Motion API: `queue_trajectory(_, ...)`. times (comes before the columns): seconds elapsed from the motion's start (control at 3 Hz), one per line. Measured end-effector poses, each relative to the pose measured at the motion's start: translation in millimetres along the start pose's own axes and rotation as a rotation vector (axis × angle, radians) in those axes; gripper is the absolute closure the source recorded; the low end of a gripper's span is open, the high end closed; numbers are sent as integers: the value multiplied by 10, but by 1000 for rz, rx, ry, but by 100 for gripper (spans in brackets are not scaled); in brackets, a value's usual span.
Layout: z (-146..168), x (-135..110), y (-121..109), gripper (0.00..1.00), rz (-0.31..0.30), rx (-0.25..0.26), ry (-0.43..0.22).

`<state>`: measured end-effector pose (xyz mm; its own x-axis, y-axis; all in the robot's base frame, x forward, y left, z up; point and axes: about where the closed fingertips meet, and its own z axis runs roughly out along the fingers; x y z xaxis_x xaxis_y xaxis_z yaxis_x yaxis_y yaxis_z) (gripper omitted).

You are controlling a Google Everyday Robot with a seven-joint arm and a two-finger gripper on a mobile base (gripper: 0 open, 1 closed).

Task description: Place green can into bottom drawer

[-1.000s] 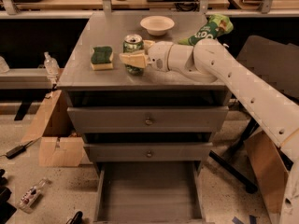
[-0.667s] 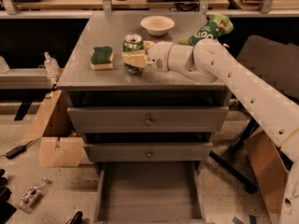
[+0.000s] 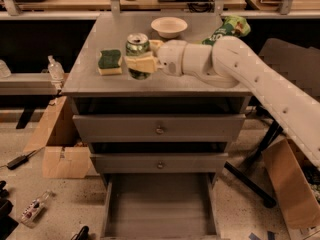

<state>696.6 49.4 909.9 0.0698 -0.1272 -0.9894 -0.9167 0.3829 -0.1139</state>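
Pincer (image 3: 143,57): at the upper centre of the frame, over the desk top, at the end of a white jointed arm (image 3: 260,84) that enters from the right edge. Its cream fingers (image 3: 141,63) are closed around the small dark green drink can with silver top (image 3: 137,46), one finger across the front of the can body, the other behind it. The can is upright. Whether its base touches the desk cannot be told.

Desk (image 3: 95,39): grey metal cabinet with a flat top. On it, just left of the can, lies a green-and-yellow rectangular sponge (image 3: 110,62), apart from the can. Behind the can stands a shallow cream round bowl (image 3: 169,26). A green chip bag with white lettering (image 3: 228,28) lies at the upper right corner of the top, partly behind the arm.

Drawers: the two upper grey drawers, each with a small round knob (image 3: 159,130), are shut. The bottom drawer (image 3: 160,204), a wide grey tray with a plain flat floor, stands pulled out at the lower centre of the frame, directly below the can's position and well apart from it.

Surroundings: a brown cardboard box (image 3: 62,149) sits on the floor left of the desk; another (image 3: 295,189) at the lower right.
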Motion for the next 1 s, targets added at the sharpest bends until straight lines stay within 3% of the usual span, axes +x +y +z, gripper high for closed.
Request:
queue_trajectory(0.33, -526, -101, 479, 100, -67, 2, 31)
queue_trajectory(0.67, -1060, 62, 966, 100, -87, 2, 92)
queue_trajectory(1.0, -1848, 753, 1152, 100, -61, 38, 153)
